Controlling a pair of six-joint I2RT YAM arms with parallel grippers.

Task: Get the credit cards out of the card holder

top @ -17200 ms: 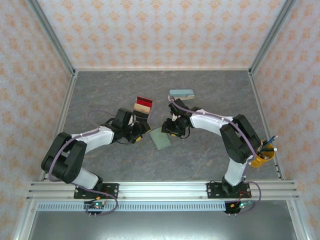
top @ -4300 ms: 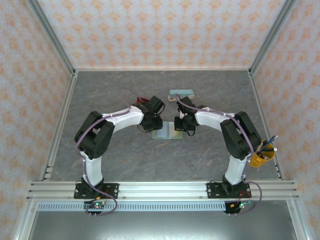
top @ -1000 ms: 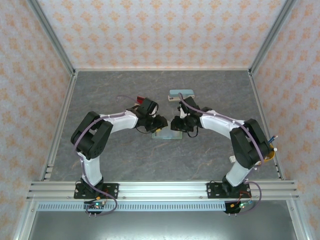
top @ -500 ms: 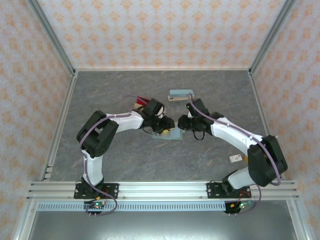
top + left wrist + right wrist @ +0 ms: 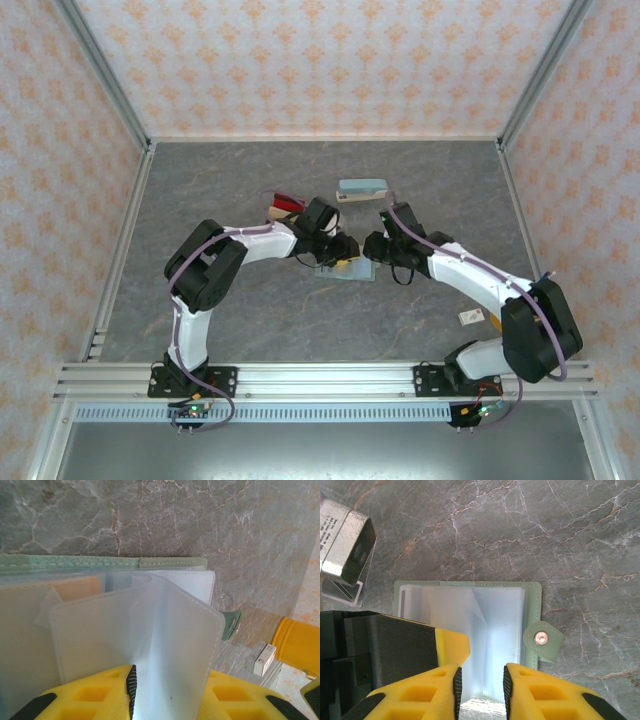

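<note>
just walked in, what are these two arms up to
Both arms meet over the open card holder in the middle of the table. The left gripper has its fingers on either side of a raised clear sleeve, not pinched shut. An orange-tan card sits in a slot behind it. The right gripper is at one edge of the holder, jaws apart. A red-topped stack of cards already lies out beside the left arm.

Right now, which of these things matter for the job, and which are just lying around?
For the job: card holder; credit cards already out.
Lying about: teal case; yellow cup; small white box.
</note>
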